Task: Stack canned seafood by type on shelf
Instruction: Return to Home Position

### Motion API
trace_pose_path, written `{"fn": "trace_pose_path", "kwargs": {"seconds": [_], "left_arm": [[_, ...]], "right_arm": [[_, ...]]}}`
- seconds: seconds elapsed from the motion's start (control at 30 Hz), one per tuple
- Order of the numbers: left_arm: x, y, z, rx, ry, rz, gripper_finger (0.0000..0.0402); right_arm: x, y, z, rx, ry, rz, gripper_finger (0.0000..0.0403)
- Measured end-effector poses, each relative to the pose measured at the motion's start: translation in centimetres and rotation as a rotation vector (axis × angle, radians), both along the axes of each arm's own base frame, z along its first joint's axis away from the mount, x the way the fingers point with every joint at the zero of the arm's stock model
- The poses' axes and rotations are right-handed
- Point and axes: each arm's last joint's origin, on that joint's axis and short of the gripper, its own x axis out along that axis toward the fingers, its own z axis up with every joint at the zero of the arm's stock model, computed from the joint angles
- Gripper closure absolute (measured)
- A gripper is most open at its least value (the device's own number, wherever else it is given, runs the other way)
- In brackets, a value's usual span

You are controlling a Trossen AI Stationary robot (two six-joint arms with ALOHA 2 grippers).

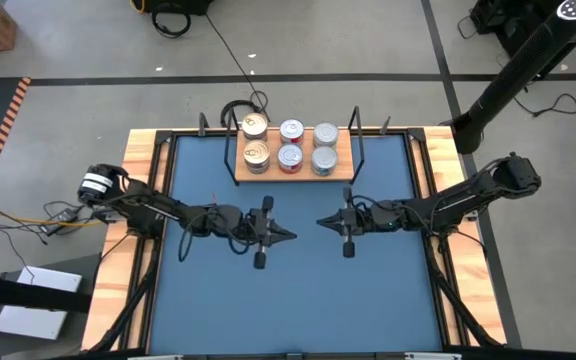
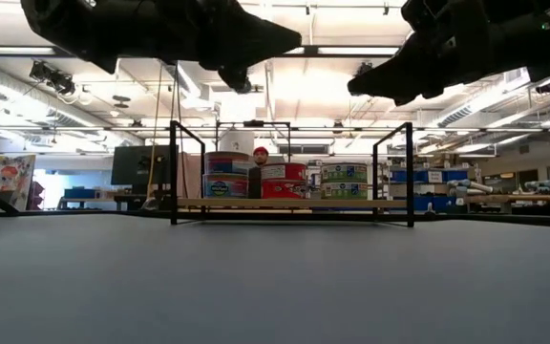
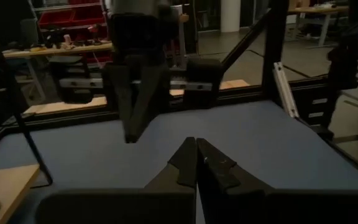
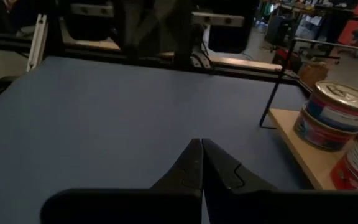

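Cans (image 1: pixel 290 145) stacked on shelf (image 1: pixel 298 177), well apart from closed left fingers (image 1: pixel 280 235), right fingers (image 1: pixel 328 221).

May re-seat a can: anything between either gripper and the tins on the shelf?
Nothing visible. The left gripper and right gripper hang shut over the blue table; the round flat tins sit on a light-wood shelf with black wire frames only at its ends.

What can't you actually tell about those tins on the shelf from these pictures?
High view: only the top cans show on the shelf; whatever lies beneath is covered by them.
Low view: the front stacks hide the row behind, and label wording is too small to read.
Right wrist view: the picture edge cuts off most cans past the nearest stack.
Left wrist view: only a shelf corner and part of a can show.
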Motion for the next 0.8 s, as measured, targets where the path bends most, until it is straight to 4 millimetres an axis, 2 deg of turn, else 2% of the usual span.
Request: {"fn": "trace_pose_path", "kwargs": {"seconds": [0.23,0.37,0.6,0.8], "left_arm": [[-0.5,0.0,0.0,0.013,0.064,-0.012,0.0396],[-1.7,0.3,0.0,0.005,0.041,-0.015,0.0396],[-3.7,1.3,-1.1,-0.06,0.004,-0.032,0.0396],[-6.2,2.0,-1.4,-0.066,-0.005,-0.023,0.0396]], "right_arm": [[-0.7,0.1,0.7,-0.005,0.009,0.008,0.0395],[-1.7,-0.1,0.5,-0.004,0.002,0.008,0.0395],[-4.0,-0.6,-0.2,0.0,-0.024,-0.012,0.0395],[-5.7,-1.0,-0.7,0.002,-0.053,-0.027,0.0395]]}}
